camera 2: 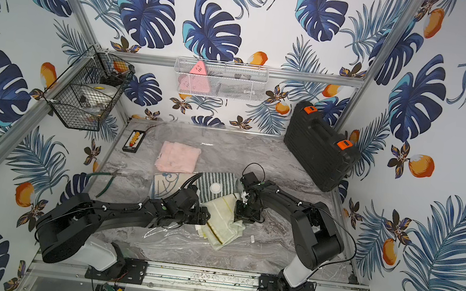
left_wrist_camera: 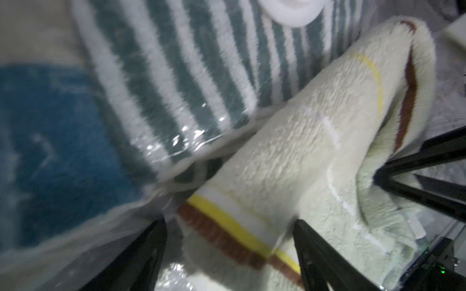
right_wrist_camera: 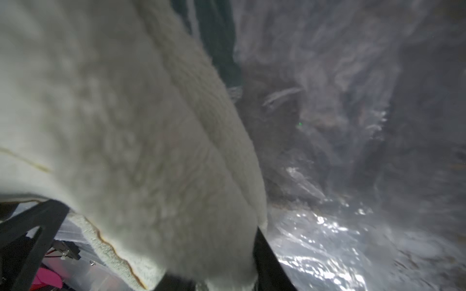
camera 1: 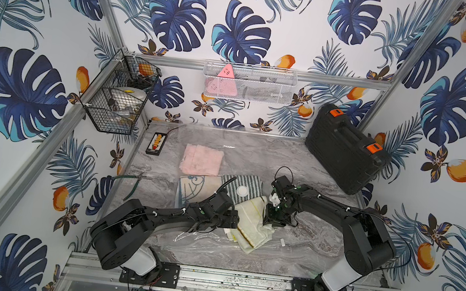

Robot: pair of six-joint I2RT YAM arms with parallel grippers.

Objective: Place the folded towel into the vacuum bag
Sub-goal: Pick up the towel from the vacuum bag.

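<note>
From left to right in both top views: a black wire basket [camera 1: 118, 94] on the left wall, an abacus [camera 1: 155, 143] at the desk's [camera 1: 298, 165] far left edge, then the vacuum bag [camera 1: 211, 138], lying flat and clear over the middle of the desk. Inside it lie a pink towel [camera 1: 202, 159], a cartoon-print towel [camera 1: 194, 185] and a striped towel [camera 1: 246, 183] under the round white valve [camera 1: 242, 191]. The left tool [left_wrist_camera: 229, 241] stands with its jaws apart at the bag's near edge, on either side of the brown-and-yellow band of the cream towel [camera 1: 252, 223]; nothing is pinched between them. The cream towel lies rumpled at the bag's mouth, its far end against the striped towel, its near end spilling toward the front of the desk. The right tool [right_wrist_camera: 153, 254] is part open around the towel's right edge. A black case [camera 1: 344, 150] leans at far right. Judged progress: the towel is only partly in; pushing it deeper remains.
</note>
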